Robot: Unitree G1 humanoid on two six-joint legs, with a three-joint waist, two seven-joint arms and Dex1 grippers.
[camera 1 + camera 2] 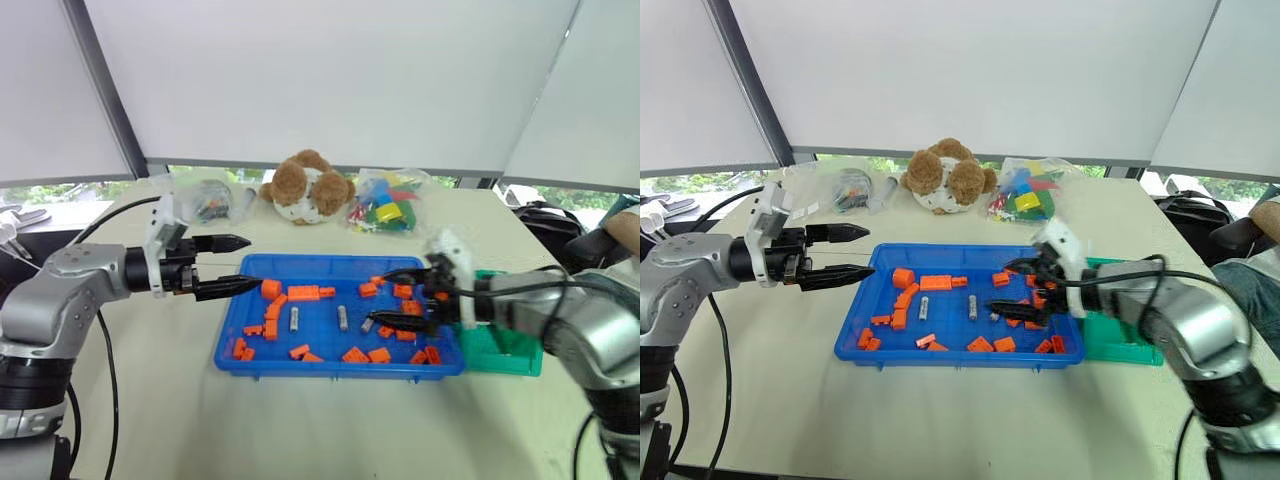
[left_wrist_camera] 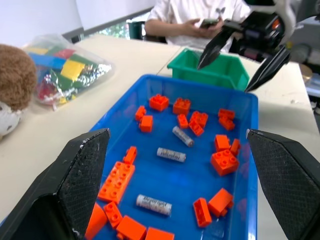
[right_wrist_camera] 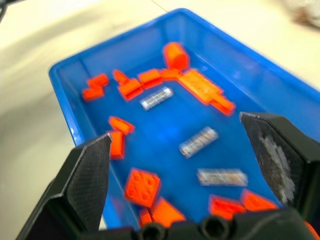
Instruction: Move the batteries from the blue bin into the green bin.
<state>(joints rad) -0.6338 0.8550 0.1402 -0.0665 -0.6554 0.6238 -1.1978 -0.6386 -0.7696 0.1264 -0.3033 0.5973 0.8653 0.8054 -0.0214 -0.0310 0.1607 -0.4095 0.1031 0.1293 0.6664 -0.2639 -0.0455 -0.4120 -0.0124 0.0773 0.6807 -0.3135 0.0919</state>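
R-wrist: batteries (image 3: 199,141) prob. between tool (image 3: 192,165) tips.

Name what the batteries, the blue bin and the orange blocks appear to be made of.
Batteries: likely metal, silver-grey cylinders with printed wrap. Blue bin: glossy plastic, by its sheen. Orange blocks: moulded plastic, studded tops.

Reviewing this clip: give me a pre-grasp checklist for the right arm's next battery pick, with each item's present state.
1. Right gripper jaws open and empty: ok.
2. Batteries in the blue bin: ok, three lie there.
3. Nearest battery free of orange blocks: cannot tell, blocks lie close.
4. Green bin beside the tray: ok.
5. Left gripper out of the way at the far end: ok.
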